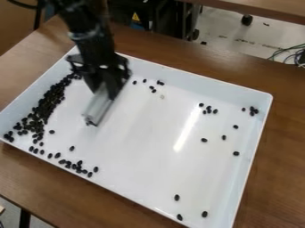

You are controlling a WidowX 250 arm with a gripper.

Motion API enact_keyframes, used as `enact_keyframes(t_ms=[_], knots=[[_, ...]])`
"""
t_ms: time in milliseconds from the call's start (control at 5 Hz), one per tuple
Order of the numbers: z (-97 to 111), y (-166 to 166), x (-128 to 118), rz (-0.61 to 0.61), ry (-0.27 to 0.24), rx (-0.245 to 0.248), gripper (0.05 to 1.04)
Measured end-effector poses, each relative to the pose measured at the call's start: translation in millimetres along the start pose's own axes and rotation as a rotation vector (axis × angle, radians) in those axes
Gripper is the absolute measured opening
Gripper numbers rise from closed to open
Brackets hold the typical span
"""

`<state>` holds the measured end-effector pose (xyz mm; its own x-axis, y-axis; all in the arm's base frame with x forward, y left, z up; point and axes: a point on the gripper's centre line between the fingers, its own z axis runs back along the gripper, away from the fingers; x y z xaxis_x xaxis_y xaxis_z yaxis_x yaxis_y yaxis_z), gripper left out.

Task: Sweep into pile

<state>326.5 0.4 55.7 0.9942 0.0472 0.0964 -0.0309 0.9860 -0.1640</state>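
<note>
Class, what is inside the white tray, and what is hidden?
Small dark beans, densest at the picture's left. Anything beneath the grey blade and pincer is covered.

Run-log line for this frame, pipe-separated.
Sweep into pile | claw holds grey tool over tray | beans densest by view's left, others scattered | single pile: not yet

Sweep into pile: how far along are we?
Partway, by the look of it. Done: most beans sit in a dense band along the image-left side of the tray. In hand: end effector holds a grey bar over the tray, just right of that band. Left: near-edge cluster, far-side strays, image-right scatter.
</note>
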Motion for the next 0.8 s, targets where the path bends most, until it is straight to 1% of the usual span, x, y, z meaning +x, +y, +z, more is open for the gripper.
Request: enact_keyframes(t_ms=[200, 400, 600, 800], knots=[[-13.3, -48.0, -0.9, -0.105, 0.002, -0.035, 0.350], [-34.2, -93.0, -0.2, -0.231, 0.069, -0.065, 0.350], [-47.7, -139.1, -7.6, -0.265, 0.106, -0.081, 0.350], [-58.3, -184.9, -7.6, -0.229, 0.137, -0.131, 0.350]])
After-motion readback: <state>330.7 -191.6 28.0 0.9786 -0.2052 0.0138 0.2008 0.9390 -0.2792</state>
